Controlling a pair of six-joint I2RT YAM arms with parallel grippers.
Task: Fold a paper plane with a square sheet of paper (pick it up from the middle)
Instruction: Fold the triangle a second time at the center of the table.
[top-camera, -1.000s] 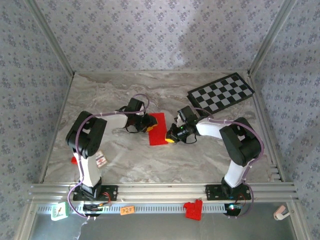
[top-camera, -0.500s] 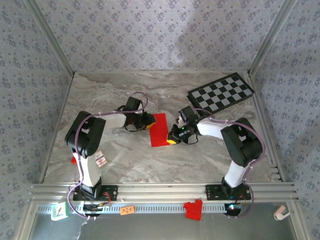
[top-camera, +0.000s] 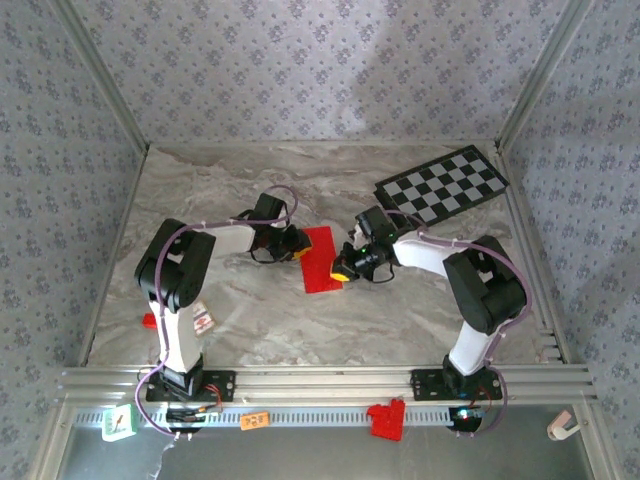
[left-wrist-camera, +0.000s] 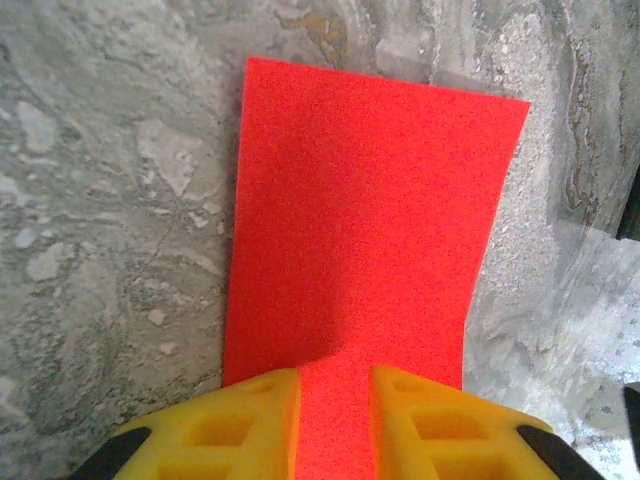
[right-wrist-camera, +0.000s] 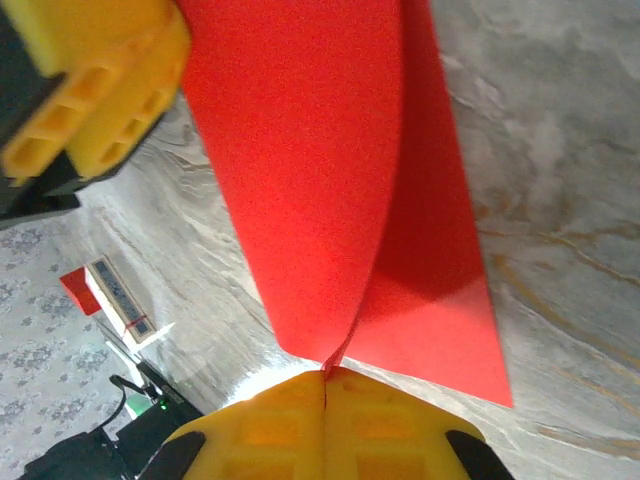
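The square sheet of paper (top-camera: 320, 256) is bright red and lies folded on the marble table, mid-centre. My right gripper (right-wrist-camera: 325, 372) is shut on its near edge, and a flap (right-wrist-camera: 300, 150) rises from the pinch and curls over the lower layer (right-wrist-camera: 440, 290). In the top view that gripper (top-camera: 343, 270) sits at the sheet's right edge. My left gripper (left-wrist-camera: 335, 385) hovers low over the opposite edge of the paper (left-wrist-camera: 370, 200). Its yellow fingers (left-wrist-camera: 250, 420) stand a narrow gap apart, with red paper showing between them. In the top view it (top-camera: 298, 249) is at the sheet's left side.
A black-and-white checkered board (top-camera: 442, 186) lies at the back right. A small card (top-camera: 201, 318) and a red scrap (top-camera: 149, 320) sit by the left arm's base. A chunky red bracket (top-camera: 386, 418) rests on the front rail. Patterned walls close in three sides.
The left fingers have drawn closer together over the paper. The right gripper, still pinching the sheet, has shifted slightly left and up, carrying the flap further over.
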